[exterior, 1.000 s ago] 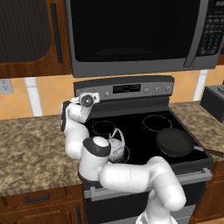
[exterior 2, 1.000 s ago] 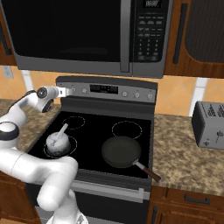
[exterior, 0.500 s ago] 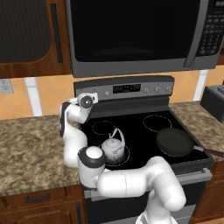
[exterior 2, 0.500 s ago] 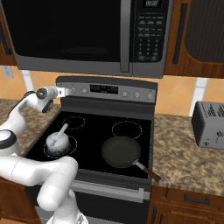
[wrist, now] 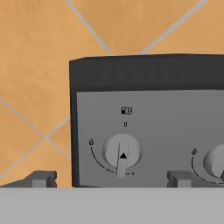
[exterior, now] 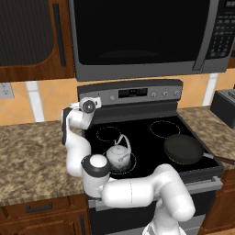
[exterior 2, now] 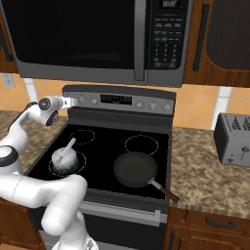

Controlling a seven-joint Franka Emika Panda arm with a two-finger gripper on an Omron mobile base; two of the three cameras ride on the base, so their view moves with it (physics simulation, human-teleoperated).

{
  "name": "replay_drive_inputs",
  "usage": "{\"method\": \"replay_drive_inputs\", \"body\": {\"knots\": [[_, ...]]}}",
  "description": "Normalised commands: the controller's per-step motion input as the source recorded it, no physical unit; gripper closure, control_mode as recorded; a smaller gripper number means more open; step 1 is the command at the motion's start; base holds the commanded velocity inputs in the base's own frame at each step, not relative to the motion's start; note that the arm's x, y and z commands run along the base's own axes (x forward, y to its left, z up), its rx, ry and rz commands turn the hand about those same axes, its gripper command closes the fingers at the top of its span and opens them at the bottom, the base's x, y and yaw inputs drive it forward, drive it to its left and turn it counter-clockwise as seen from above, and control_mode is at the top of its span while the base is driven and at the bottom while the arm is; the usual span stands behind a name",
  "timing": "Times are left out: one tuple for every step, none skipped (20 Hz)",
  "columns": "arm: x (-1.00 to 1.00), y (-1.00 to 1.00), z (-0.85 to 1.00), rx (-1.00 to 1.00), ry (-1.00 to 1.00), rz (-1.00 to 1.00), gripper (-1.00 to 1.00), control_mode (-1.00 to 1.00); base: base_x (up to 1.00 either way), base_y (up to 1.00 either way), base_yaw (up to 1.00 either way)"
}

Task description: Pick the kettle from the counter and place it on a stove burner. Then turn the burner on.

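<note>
The silver-grey kettle [exterior: 119, 157] [exterior 2: 64, 158] stands upright on the front-left burner of the black stove [exterior: 151, 137], its arched handle up. My gripper [exterior: 99, 100] [exterior 2: 73, 101] [wrist: 111, 179] is high at the left end of the stove's control panel, well above and behind the kettle. It is open with nothing between its fingers. In the hand view the leftmost knob [wrist: 122, 153] sits just ahead, between the two fingertips [wrist: 41, 178], its pointer up. A second knob [wrist: 216, 159] shows at the right edge. The speckled granite counter [exterior: 32, 151] lies left of the stove.
A black frying pan [exterior: 183, 148] [exterior 2: 135, 169] rests on the front-right burner, its handle past the stove's right front corner. A toaster [exterior 2: 235, 139] stands on the right counter. A microwave [exterior: 147, 36] hangs low over the stove. My own arm curls in front of the stove's left side.
My elbow has sunk a little lower in front of the stove. The hand has stayed at the left knob, and the kettle and pan have not moved.
</note>
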Motion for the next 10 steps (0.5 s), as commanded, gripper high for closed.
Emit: {"method": "replay_drive_inputs", "body": {"knots": [[0.04,0.0,0.0,0.0,0.0,0.0,-1.0,-1.0,0.0,0.0,0.0],[0.01,0.0,0.0,0.0,0.0,0.0,-1.0,-1.0,0.0,0.0,0.0],[0.0,0.0,0.0,0.0,0.0,0.0,-1.0,-1.0,0.0,0.0,0.0],[0.0,0.0,0.0,0.0,0.0,0.0,-1.0,-1.0,0.0,0.0,0.0],[0.0,0.0,0.0,0.0,0.0,0.0,-1.0,-1.0,0.0,0.0,0.0],[0.0,0.0,0.0,0.0,0.0,0.0,-1.0,-1.0,0.0,0.0,0.0],[0.0,0.0,0.0,0.0,0.0,0.0,-1.0,-1.0,0.0,0.0,0.0],[0.0,0.0,0.0,0.0,0.0,0.0,-1.0,-1.0,0.0,0.0,0.0],[0.0,-0.01,0.0,0.0,0.0,-0.01,-1.0,-1.0,0.0,0.0,0.0],[0.0,-0.01,0.0,0.0,0.0,-0.01,-1.0,-1.0,0.0,0.0,0.0]]}}
